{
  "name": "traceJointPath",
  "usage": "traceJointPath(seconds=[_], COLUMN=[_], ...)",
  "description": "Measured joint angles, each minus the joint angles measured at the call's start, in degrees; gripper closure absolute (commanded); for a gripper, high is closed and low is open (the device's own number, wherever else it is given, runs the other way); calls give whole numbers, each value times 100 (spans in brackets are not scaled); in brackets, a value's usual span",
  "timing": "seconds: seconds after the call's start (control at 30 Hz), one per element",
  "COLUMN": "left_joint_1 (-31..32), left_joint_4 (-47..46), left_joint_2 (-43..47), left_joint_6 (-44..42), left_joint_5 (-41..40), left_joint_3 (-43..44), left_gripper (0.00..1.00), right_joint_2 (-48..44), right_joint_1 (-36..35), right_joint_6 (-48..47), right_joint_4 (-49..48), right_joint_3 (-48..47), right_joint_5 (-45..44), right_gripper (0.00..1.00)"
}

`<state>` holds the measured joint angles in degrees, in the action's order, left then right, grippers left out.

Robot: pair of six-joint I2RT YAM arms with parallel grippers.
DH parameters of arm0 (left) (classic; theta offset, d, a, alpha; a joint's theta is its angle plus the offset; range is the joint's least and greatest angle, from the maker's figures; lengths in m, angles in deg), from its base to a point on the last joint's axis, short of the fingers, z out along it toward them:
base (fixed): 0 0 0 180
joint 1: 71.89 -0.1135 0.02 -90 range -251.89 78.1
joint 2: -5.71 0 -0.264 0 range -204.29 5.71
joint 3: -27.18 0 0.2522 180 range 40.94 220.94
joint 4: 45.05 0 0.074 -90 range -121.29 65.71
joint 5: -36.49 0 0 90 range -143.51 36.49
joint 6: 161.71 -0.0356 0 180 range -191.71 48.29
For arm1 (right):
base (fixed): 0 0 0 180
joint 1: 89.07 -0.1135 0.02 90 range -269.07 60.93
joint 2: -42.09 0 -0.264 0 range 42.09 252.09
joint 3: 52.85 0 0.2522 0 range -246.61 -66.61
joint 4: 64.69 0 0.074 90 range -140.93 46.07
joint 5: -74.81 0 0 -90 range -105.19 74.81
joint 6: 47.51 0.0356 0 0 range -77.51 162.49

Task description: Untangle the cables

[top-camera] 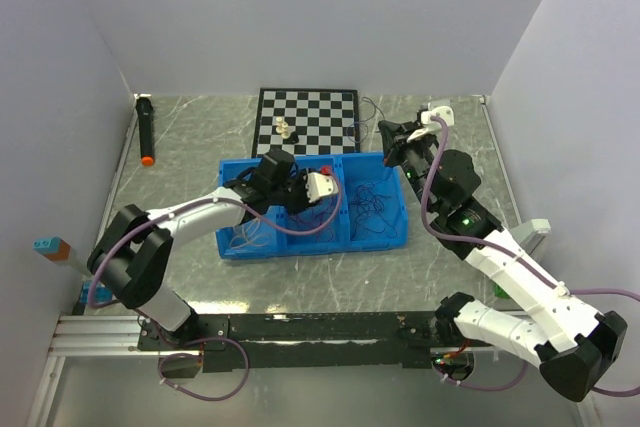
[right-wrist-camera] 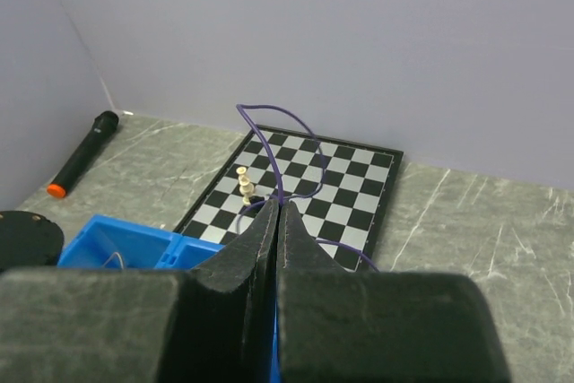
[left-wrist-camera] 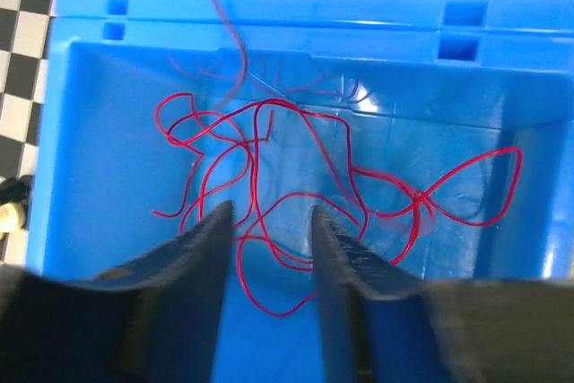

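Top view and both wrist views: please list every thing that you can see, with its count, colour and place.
blue bin: one, blue, three compartments, middle of the table
red cables: one loose tangle, count unclear, red, on the floor of the bin compartment under the left gripper
purple cables: several, dark purple, in the bin's right part
purple cable: one, dark purple, held up above the chessboard
chessboard: one, black and white, behind the bin
chess pieces: a small group, mostly cream, on the chessboard's left part
stick: one, black with an orange tip, far left of the table
table: one, grey marbled
left gripper: open, above the red cables
right gripper: shut on the purple cable
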<state>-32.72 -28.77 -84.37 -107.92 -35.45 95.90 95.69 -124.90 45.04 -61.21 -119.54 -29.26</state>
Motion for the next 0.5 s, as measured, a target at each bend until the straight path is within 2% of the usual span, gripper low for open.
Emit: traceJointPath(seconds=[0.27, 0.37, 0.47, 0.5], left_joint_1=[4, 7, 4, 2], left_joint_4=[612, 1038, 1320, 1397], left_joint_2=[343, 404, 485, 538], left_joint_6=[269, 531, 870, 994], left_joint_5=[-7, 33, 61, 66], left_joint_3=[190, 796, 1552, 1829], left_gripper=[26, 15, 11, 6], right_joint_2=[24, 57, 92, 90], right_joint_1=[24, 26, 28, 35], right_joint_6=[-55, -170, -332, -382], right_joint_4=[22, 76, 116, 120], right_joint_3=[-35, -157, -343, -378], right_joint_5=[-92, -179, -278, -306], right_gripper=[100, 100, 100, 100])
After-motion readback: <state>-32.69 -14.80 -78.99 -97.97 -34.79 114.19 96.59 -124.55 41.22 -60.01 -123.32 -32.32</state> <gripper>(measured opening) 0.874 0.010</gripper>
